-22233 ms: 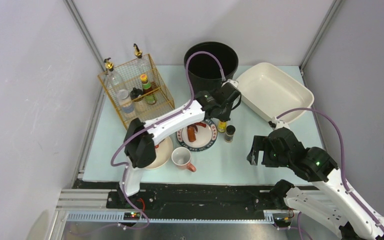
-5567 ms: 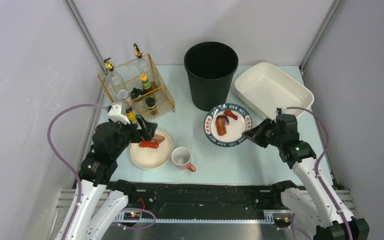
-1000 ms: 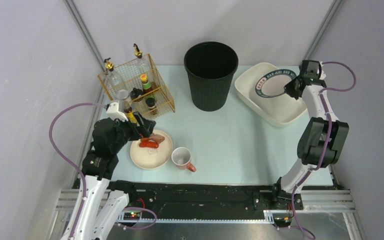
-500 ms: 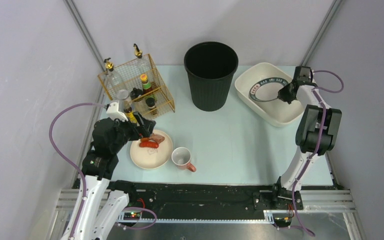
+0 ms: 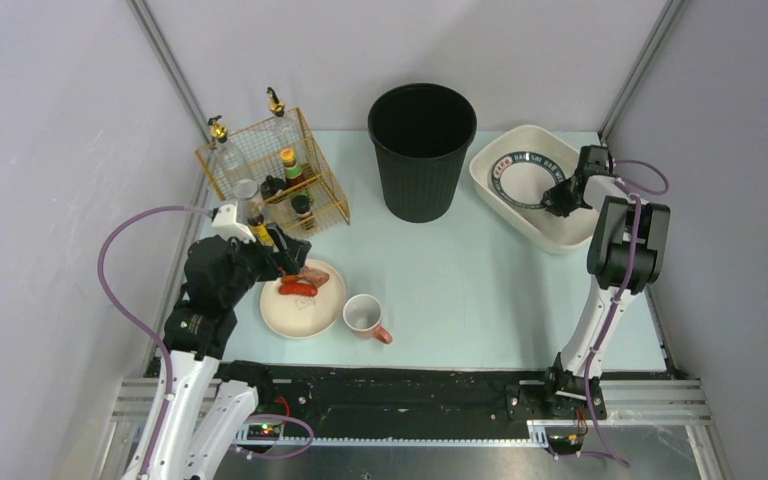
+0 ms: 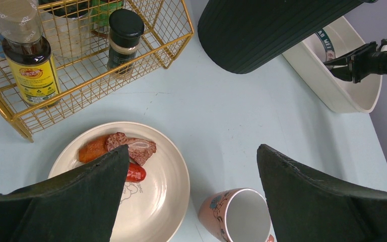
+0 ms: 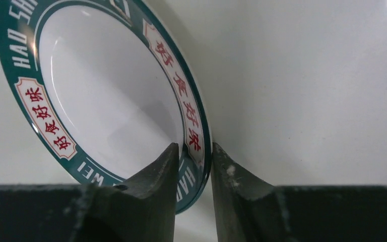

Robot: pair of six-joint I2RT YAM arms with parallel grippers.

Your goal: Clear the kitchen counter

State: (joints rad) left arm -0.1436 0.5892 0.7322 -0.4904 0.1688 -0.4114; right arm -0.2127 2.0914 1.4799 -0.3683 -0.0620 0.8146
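Observation:
On the mint-green kitchen counter a cream plate holds sausages and a meat piece. A pink mug stands just right of it. My left gripper hovers wide open near the plate's far edge and holds nothing. A green-rimmed plate rests tilted inside the white basin. My right gripper reaches into the basin, its jaws slightly parted on either side of that plate's rim.
A tall black bin stands at the back centre. At the back left, a gold wire basket holds several bottles and jars. A black rail runs along the counter's near edge.
The right gripper lowered the green-rimmed plate into the basin, and its jaws have loosened on the rim. The left arm has risen and moved left, and its gripper has opened.

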